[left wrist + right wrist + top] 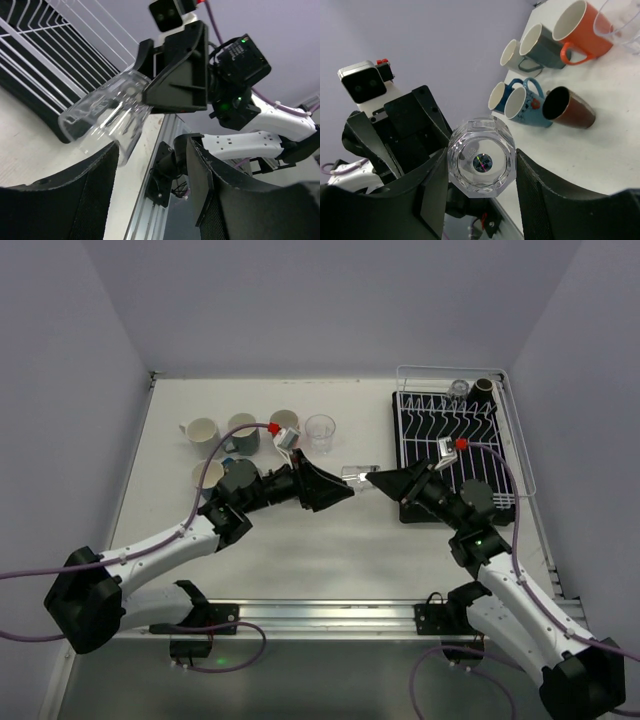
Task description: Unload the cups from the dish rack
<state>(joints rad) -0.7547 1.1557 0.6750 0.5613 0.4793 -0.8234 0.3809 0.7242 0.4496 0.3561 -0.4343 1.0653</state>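
My right gripper point(374, 479) is shut on the base of a clear glass point(358, 474) and holds it on its side above the table, left of the dish rack point(480, 455). In the right wrist view the glass point(481, 162) sits between my fingers, base toward the camera. My left gripper point(348, 493) is open, facing the glass's mouth from the left. In the left wrist view the glass's point(100, 117) rim is at my left finger point(95, 185). Another clear glass point(458, 390) and a dark brown cup point(483, 387) stand at the rack's far end.
On the table's left stand a cream mug point(203, 430), grey mug point(243, 430), orange mug point(285, 423) and clear glass point(320, 430). The right wrist view also shows a blue mug point(500, 95), light blue mug point(525, 105) and brown cup point(567, 107).
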